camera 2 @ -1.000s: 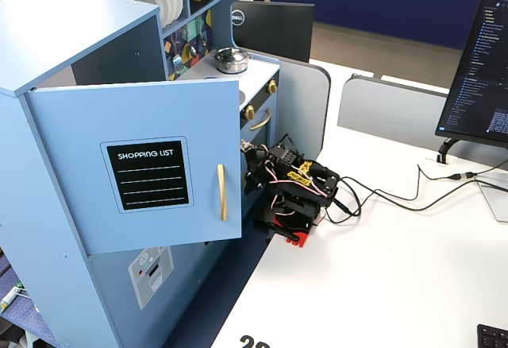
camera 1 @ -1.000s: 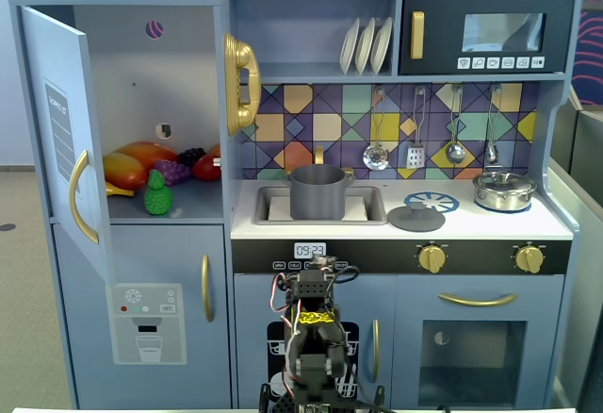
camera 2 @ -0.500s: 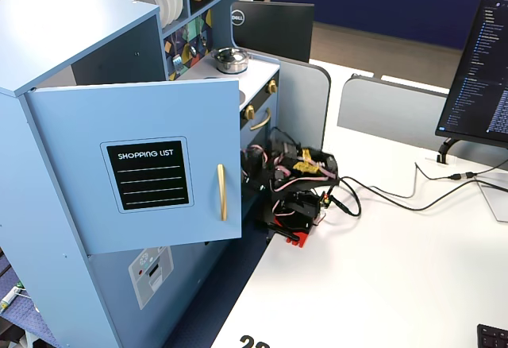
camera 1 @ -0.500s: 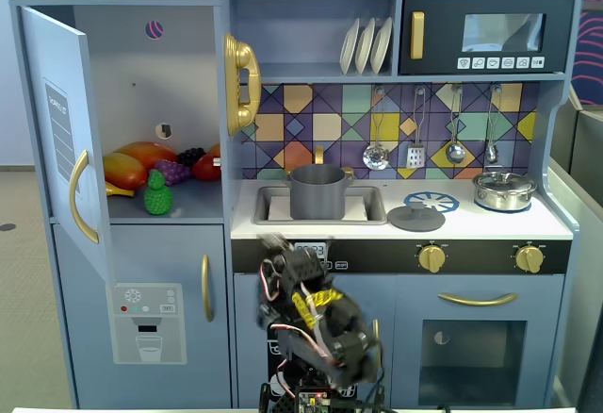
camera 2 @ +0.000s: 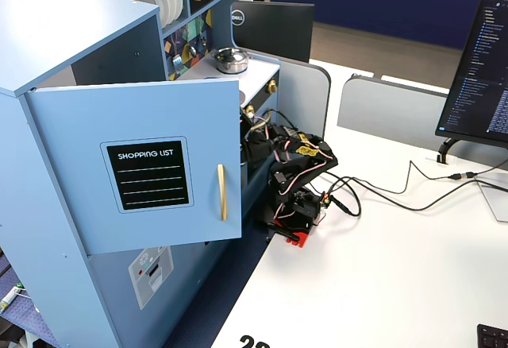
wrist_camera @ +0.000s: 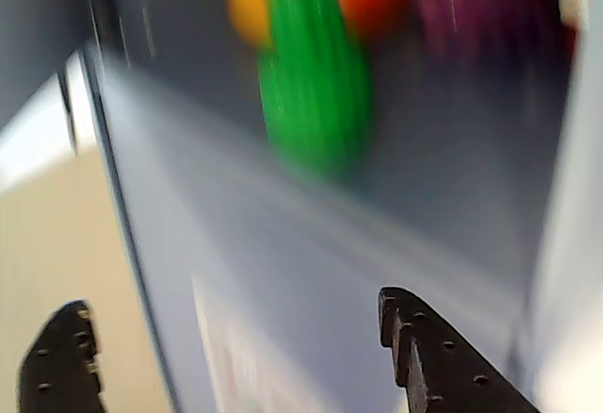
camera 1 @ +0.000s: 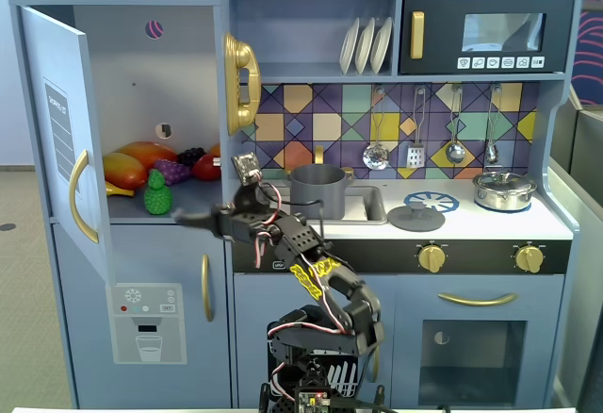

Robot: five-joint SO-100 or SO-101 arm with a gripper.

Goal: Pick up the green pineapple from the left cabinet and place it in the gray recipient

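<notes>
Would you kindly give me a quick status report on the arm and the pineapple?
Gripper open, empty, just outside the left cabinet. Green pineapple on the shelf, untouched, fruit piled behind. Cabinet door open; approach looks clear.

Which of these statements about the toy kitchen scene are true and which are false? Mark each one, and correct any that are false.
1. The left cabinet door stands open. True.
2. The green pineapple is already in the gray recipient. False: it still sits on the cabinet shelf, in front of the other toy fruit.
3. The gripper holds the pineapple. False: in the wrist view its fingers are spread with nothing between them, and the pineapple lies ahead.
4. A shiny silver lidded pot stands on the counter to the right of the gray recipient in a fixed view. True.
5. The gray recipient has a lid on it. False: its top is open.
</notes>
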